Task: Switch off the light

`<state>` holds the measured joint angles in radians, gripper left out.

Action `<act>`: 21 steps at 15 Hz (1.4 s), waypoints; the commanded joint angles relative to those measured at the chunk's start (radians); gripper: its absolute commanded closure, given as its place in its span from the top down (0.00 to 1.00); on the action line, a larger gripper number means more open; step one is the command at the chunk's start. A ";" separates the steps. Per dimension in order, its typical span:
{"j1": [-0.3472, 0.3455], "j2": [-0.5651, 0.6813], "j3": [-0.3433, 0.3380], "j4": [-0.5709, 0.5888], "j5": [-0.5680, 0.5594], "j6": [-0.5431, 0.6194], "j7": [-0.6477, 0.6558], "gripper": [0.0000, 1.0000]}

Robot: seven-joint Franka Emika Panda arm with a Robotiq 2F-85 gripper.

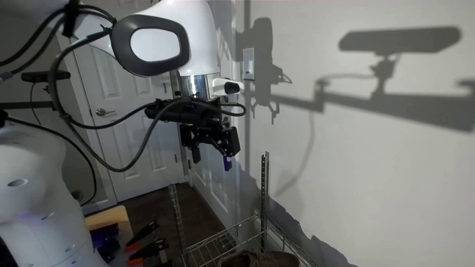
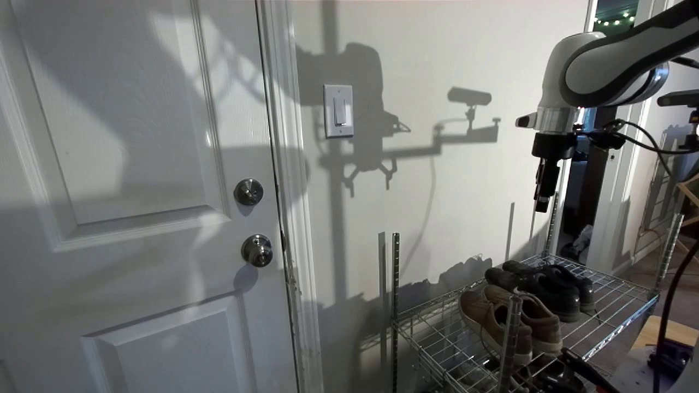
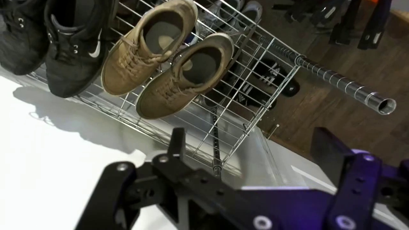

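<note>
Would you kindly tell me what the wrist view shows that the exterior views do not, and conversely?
Only the wrist view shows a white swoosh on a black shoe and white-striped footwear beneath the wire rack. Only the exterior views show the light switch, metal doorknobs and the robot's white arm. Shared: wire rack, a brown shoe and the open claw.

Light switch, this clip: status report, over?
Gripper open, holding nothing. Light switch untouched, on-off setting unclear. Shoe rack lower than gripper, seemingly not blocking the switch.
</note>
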<state>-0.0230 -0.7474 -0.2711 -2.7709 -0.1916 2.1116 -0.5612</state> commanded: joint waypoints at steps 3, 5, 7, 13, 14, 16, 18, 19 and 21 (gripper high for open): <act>0.067 -0.075 0.037 -0.035 0.020 0.039 -0.025 1.00; 0.115 -0.056 0.058 0.000 0.034 0.026 -0.024 0.73; 0.152 -0.070 0.089 -0.025 0.041 0.038 -0.010 0.59; 0.287 -0.015 0.203 0.000 0.109 0.119 0.044 0.20; 0.306 -0.003 0.223 0.000 0.121 0.163 0.064 0.15; 0.334 0.021 0.255 0.000 0.141 0.266 0.103 0.08; 0.346 0.040 0.278 0.000 0.141 0.385 0.138 0.04; 0.348 0.049 0.285 0.000 0.135 0.439 0.154 0.03; 0.342 0.062 0.295 0.000 0.121 0.556 0.175 0.08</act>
<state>0.3239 -0.7142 0.0064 -2.7724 -0.0695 2.5351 -0.4217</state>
